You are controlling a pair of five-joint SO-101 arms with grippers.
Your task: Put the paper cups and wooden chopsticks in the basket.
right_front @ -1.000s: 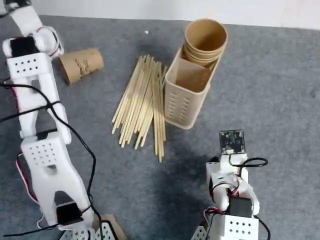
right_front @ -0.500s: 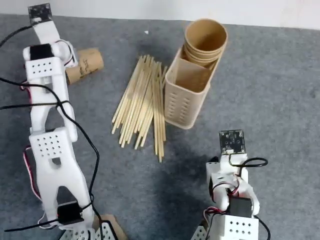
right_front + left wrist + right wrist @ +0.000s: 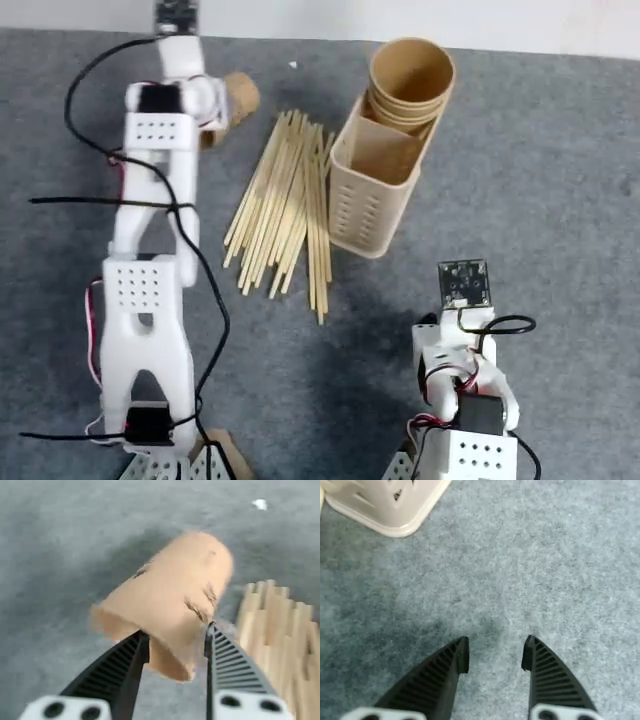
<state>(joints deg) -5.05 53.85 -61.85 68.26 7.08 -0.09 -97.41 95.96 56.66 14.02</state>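
Note:
A brown paper cup [image 3: 170,597] lies tilted on its side at the fingertips of my left gripper [image 3: 175,635], which is part open. From above, that cup [image 3: 240,94] is on the carpet at the far end of the chopstick pile, beside the left gripper [image 3: 218,108]. The wooden chopsticks [image 3: 285,205] lie fanned on the carpet left of the beige basket [image 3: 365,215]. A stack of paper cups [image 3: 410,80] stands in the basket's far compartment. My right gripper [image 3: 495,652] hangs open over bare carpet, nearer than the basket.
The basket's near compartment [image 3: 382,155] holds nothing. A corner of the basket [image 3: 385,510] shows beyond the right gripper. Grey carpet [image 3: 560,180] covers the table. A small white speck [image 3: 293,66] lies at the back.
My left arm has swung to the right with the paper cup, pushing it from the far left toward the top of the chopstick pile. The right arm has kept still.

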